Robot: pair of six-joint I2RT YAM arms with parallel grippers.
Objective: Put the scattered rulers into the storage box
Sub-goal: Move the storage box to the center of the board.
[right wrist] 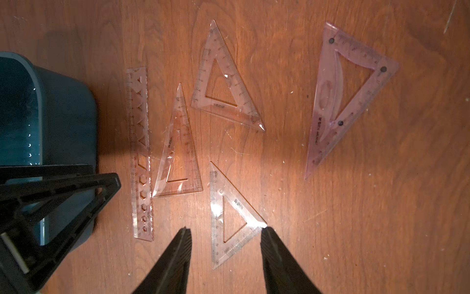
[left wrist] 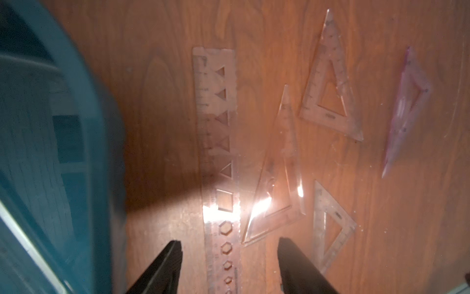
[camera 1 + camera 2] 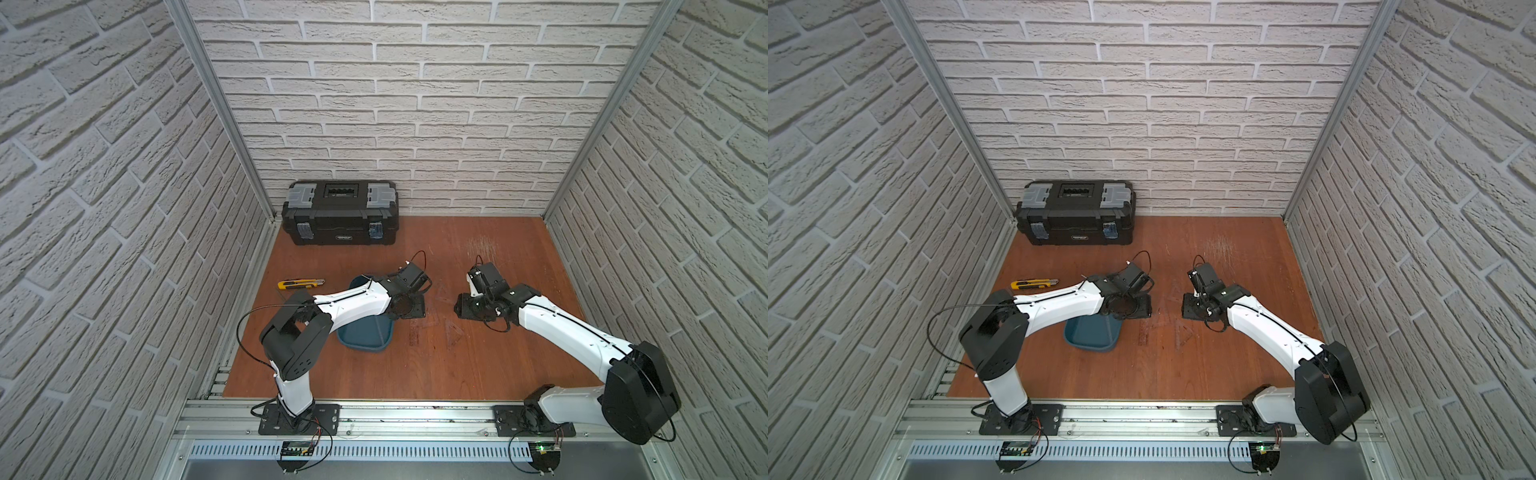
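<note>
closed in on three sides by white brick walls point(image 3: 374, 104), above a reddish wood desk point(image 3: 478, 365). reaching inward with left arm point(image 3: 353, 305) and right arm point(image 3: 561, 328), elbows bent, wrists turned down. storage box point(image 3: 365, 336) half under the left forearm, rulers point(image 1: 181, 122) flat on the desk just beside it. left fingers point(image 2: 165, 267) apart astride the straight ruler point(image 2: 207, 132); right fingers point(image 1: 178, 254) apart around a small set square point(image 1: 217, 216).
</note>
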